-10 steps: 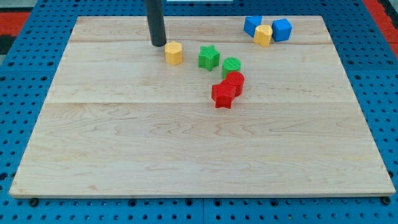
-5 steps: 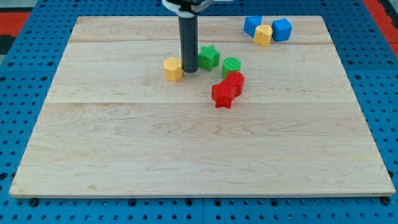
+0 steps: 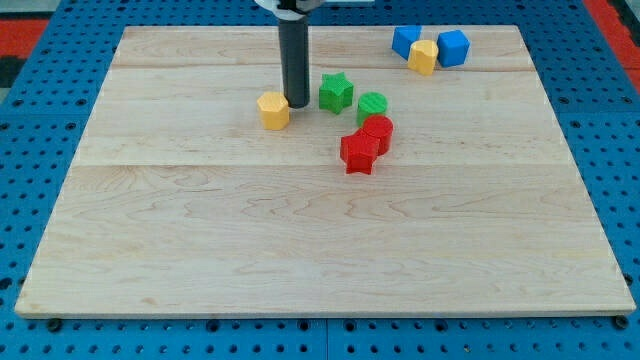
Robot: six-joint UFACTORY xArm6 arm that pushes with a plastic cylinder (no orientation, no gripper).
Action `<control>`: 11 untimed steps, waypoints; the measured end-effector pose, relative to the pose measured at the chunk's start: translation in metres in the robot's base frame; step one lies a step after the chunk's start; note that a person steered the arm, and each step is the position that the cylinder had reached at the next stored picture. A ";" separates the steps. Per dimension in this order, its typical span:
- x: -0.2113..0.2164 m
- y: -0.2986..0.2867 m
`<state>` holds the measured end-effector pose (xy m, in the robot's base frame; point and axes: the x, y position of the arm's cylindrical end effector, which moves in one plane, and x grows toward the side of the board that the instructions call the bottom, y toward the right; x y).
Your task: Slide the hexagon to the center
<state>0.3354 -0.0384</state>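
A yellow hexagon block (image 3: 273, 110) lies on the wooden board (image 3: 200, 250) in the upper middle, left of the board's centre line. My tip (image 3: 297, 103) stands just to the right of it and slightly above it in the view, close to or touching its upper right edge. The dark rod rises from there out of the view's top. A green star (image 3: 336, 92) lies just right of the rod.
A green round block (image 3: 372, 104) sits right of the star. A red round block (image 3: 378, 131) and a red star (image 3: 358, 153) touch below it. At the top right, two blue blocks (image 3: 405, 41) (image 3: 453, 47) flank a second yellow block (image 3: 423, 57).
My tip moved from upper left of the yellow hexagon round to its right side. The hexagon slid down and a little left.
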 end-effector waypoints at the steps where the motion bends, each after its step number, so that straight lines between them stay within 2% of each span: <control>1: -0.022 -0.005; 2: -0.025 -0.028; 3: -0.002 -0.047; 5: 0.059 -0.044; 6: 0.055 -0.045; 7: 0.027 -0.057; 8: 0.019 -0.057; 10: 0.084 -0.019; 11: 0.102 0.004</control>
<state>0.4373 -0.0346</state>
